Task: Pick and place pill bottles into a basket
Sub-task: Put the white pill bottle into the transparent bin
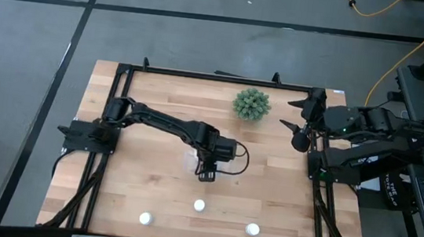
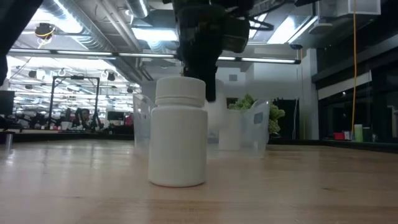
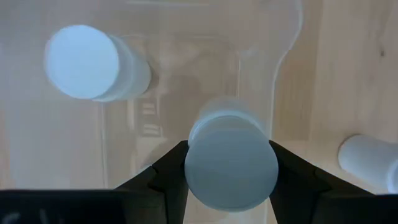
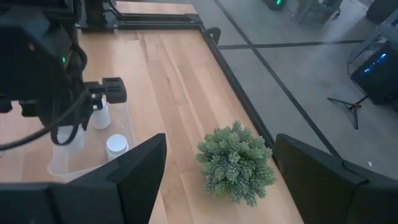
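Pinched between the left gripper's (image 3: 231, 171) jaws, a small white round-capped pill bottle (image 3: 231, 163) hangs over the clear plastic rectangular basket (image 3: 283, 37); lower it clear of the two bottles already inside (image 3: 93, 62) before releasing.

Grey floor (image 1: 29, 52) (black seams); ceiling strip lights (image 2: 149, 34).

Even, soft overhead light falls on the bench (image 1: 149, 191) in the high view, with only faint shadows. In the low view, ceiling strip lights (image 2: 205, 59) glare brightly, and the arm above the near pill bottle (image 2: 179, 134) shows as a dark silhouette; the room behind is soft. The left wrist view is pale and washed out, and the bottle cap (image 3: 231, 163) between the fingers (image 3: 165, 174) is blurred. The right wrist view is clear, with its own fingers (image 4: 134, 168) blurred.
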`<act>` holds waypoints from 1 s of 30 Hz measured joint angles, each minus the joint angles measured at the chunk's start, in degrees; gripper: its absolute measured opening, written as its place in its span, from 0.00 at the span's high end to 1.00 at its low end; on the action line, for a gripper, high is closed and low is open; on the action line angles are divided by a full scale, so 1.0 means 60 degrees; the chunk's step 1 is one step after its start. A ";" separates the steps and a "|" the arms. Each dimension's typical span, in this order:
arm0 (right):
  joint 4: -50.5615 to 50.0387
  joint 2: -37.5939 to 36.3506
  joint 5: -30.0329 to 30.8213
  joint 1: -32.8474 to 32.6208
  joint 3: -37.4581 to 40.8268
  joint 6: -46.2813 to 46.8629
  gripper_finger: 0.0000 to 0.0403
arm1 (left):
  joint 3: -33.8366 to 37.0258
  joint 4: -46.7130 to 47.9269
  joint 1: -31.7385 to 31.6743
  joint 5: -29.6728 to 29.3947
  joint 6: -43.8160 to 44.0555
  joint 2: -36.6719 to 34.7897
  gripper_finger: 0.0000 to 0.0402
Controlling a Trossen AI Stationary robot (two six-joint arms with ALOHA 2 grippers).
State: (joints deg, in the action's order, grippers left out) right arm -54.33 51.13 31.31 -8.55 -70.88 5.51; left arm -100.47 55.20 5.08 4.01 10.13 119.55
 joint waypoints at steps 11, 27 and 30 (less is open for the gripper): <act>-0.0002 0.0007 -0.0004 -0.0001 -0.0002 -0.0022 0.25 | 0.0021 0.0072 -0.0355 -0.1066 -0.0076 0.0579 0.59; -0.0005 0.0007 -0.0004 -0.0001 -0.0002 -0.0025 0.25 | 0.0025 0.0133 -0.0616 -0.1829 0.0078 0.0567 0.59; -0.0002 0.0007 -0.0004 -0.0001 0.0000 -0.0025 0.25 | 0.0025 0.0134 -0.0616 -0.1829 0.0182 0.0567 0.53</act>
State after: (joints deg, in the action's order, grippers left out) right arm -54.35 51.18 31.29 -8.56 -70.88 5.37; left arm -100.31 56.01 1.39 -6.96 11.22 122.96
